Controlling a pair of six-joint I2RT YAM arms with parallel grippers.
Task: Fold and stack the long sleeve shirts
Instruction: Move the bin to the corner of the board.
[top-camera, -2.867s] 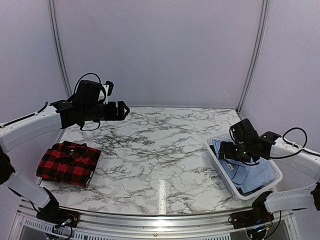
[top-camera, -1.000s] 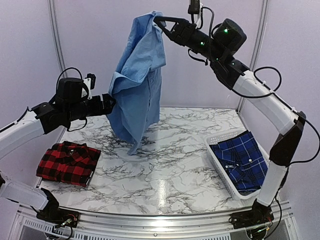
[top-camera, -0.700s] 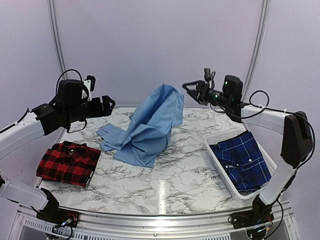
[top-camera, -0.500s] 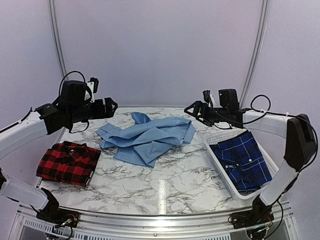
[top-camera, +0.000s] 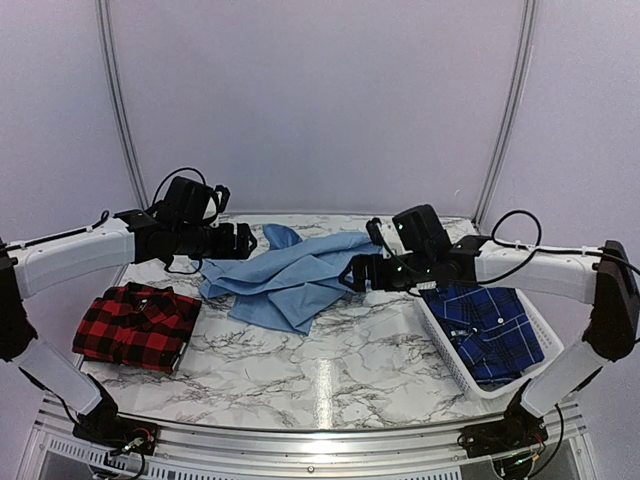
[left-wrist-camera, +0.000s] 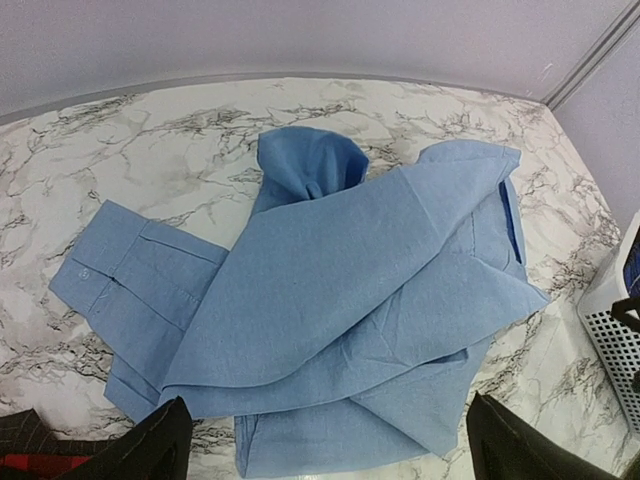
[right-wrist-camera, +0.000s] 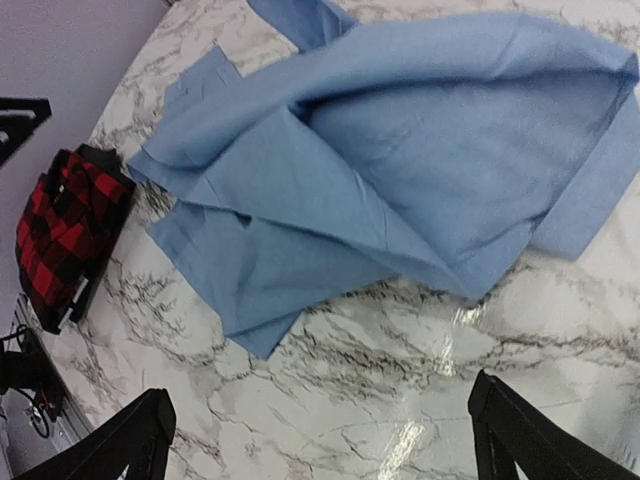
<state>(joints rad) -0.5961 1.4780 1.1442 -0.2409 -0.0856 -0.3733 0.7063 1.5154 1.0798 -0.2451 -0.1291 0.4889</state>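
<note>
The light blue long sleeve shirt (top-camera: 290, 277) lies crumpled and loosely spread on the marble table, nothing holding it. The red-and-black check shirt (top-camera: 135, 325) sits folded at the near left. The dark blue plaid shirt (top-camera: 490, 325) lies in the white basket (top-camera: 445, 345) on the right. My left gripper (top-camera: 244, 243) hovers open just left of the blue shirt (left-wrist-camera: 350, 310); its fingers (left-wrist-camera: 150, 450) are high above the table. At the shirt's right side my right gripper (top-camera: 353, 273) is open, over bare marble next to the cloth (right-wrist-camera: 400, 170).
The basket's mesh wall (left-wrist-camera: 615, 330) shows at the right edge of the left wrist view. The folded check shirt (right-wrist-camera: 65, 235) appears at the left of the right wrist view. Pale walls close the table's back and sides.
The right gripper opened and let go of the blue shirt, which fell from high up onto the table. The right arm came down beside it; the left arm moved down a little.
</note>
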